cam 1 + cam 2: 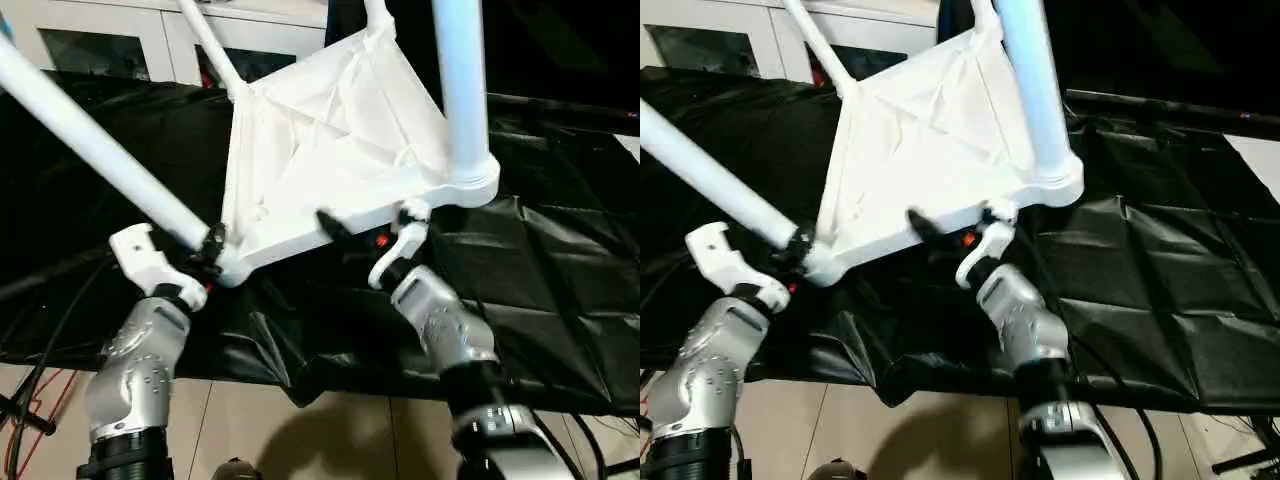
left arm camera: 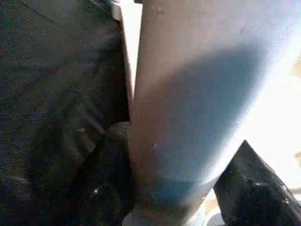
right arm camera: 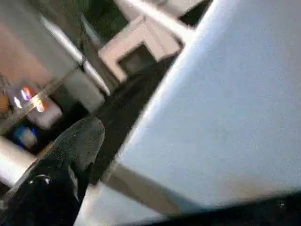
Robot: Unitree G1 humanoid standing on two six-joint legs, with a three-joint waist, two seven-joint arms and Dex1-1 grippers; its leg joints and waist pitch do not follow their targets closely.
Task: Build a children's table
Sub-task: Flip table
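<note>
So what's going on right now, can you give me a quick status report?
Left gripper clamped on a long white tubular leg near its socket. Right gripper open at the upturned white plastic tabletop edge. Nothing in the way.

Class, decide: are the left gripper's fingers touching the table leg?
Touching. In the left wrist view, the fingers press against both sides of the table leg.

Left fingers [image 1: 212, 243] clamped, right fingers [image 1: 330, 225] spread.
</note>
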